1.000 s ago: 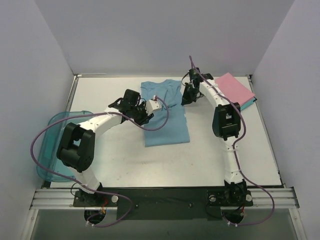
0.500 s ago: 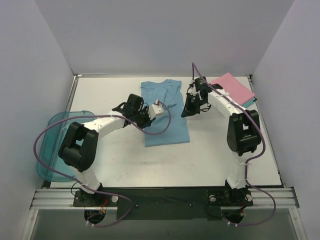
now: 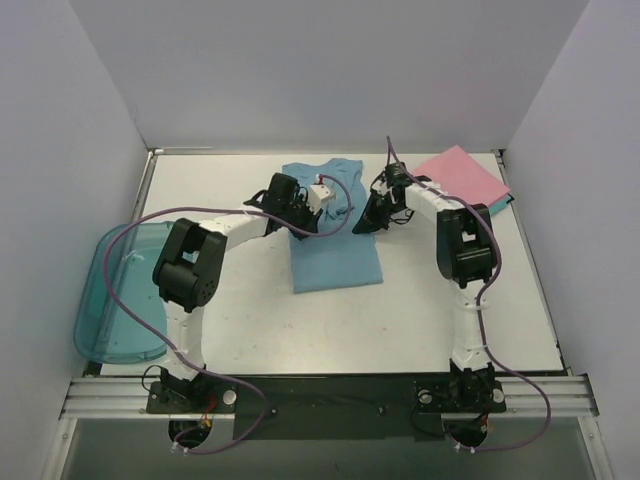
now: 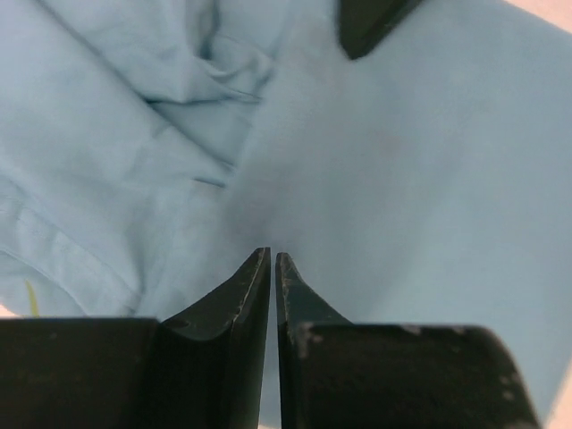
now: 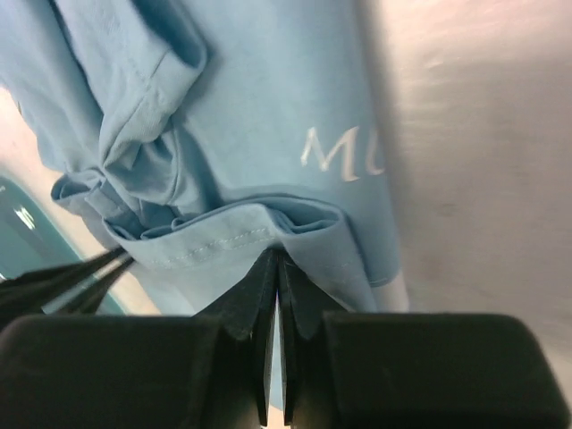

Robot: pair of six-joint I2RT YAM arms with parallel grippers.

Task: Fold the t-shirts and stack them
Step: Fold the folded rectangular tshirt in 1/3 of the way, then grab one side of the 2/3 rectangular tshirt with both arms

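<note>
The light blue t-shirt [image 3: 335, 250] lies mid-table, its upper part rumpled. My left gripper [image 3: 305, 213] is over the shirt's upper left. In the left wrist view its jaws [image 4: 272, 256] are shut with blue cloth [image 4: 402, 161] right at the tips. My right gripper [image 3: 362, 225] is at the shirt's right edge. In the right wrist view it [image 5: 278, 257] is shut on a stitched hem fold of the shirt [image 5: 232, 134], near white lettering [image 5: 344, 152]. The hem runs to the left gripper's fingers [image 5: 63, 279]. A pink folded tee [image 3: 462, 175] lies on a teal one [image 3: 503, 205] at the back right.
A translucent teal bin [image 3: 120, 300] sits at the table's left edge. Purple cables loop along both arms. Grey walls close in the left, back and right sides. The right gripper's dark tip [image 4: 366, 22] shows at the top of the left wrist view.
My left gripper moved up the shirt toward the collar, and its elbow swung inward. My right gripper came down and in onto the shirt's right edge. The shirt's upper part is more bunched.
</note>
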